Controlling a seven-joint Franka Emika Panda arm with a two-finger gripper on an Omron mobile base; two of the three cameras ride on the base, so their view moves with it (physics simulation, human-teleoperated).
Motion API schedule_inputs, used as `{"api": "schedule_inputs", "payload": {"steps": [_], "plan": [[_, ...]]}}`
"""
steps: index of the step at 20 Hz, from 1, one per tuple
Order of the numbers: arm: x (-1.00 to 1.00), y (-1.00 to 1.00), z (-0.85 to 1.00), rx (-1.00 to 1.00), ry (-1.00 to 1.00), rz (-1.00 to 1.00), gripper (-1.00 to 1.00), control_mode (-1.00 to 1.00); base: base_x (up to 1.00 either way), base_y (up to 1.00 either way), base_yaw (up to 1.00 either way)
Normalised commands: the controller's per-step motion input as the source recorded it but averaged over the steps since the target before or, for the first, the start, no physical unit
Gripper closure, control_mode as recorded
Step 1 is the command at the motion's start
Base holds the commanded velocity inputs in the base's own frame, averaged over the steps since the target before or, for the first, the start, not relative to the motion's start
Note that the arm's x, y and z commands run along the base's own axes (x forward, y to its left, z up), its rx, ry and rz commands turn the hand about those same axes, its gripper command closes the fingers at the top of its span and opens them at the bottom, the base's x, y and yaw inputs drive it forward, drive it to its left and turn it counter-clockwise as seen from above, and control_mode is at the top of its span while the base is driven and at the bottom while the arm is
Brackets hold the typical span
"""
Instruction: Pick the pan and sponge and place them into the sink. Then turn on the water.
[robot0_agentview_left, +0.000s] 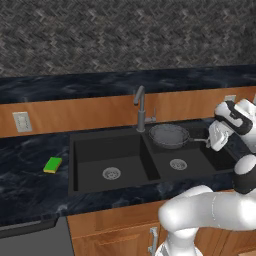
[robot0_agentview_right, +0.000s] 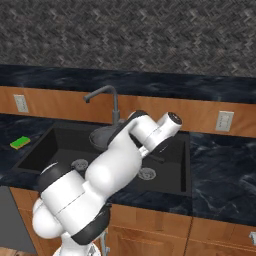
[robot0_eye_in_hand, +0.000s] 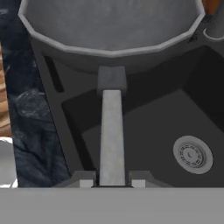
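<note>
Over the right basin of the sink (robot0_agentview_left: 80, 165), the hand (robot0_eye_in_hand: 112, 183) holds the pan (robot0_agentview_left: 169, 135) up in the air

Both fingers (robot0_eye_in_hand: 84, 179) are squeezed tight on the end of the pan's thin handle (robot0_eye_in_hand: 112, 135), and the pan hangs off to the side of the round drain (robot0_agentview_left: 178, 164), close to the tap (robot0_agentview_left: 140, 107). Far off to the left, the green sponge (robot0_agentview_left: 52, 164) lies on the dark counter (robot0_agentview_left: 30, 175), well apart from the sink

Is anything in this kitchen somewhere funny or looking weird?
The pan hangs in the air over the sink's right basin, held by its handle in the shut gripper. The sponge sits on the counter left of the sink. Nothing looks spilled or broken.
</note>
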Motion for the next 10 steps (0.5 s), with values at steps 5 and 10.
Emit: {"api": "schedule_inputs", "payload": {"steps": [5, 10], "plan": [[-0.07, 0.48, -0.22, -0.07, 0.0, 0.06, 1.0, -1.0, 0.0, 0.0, 0.0], [-0.17, 0.53, -0.26, -0.03, -0.02, 0.04, 1.0, -1.0, 0.0, 0.0, 0.0]]}}
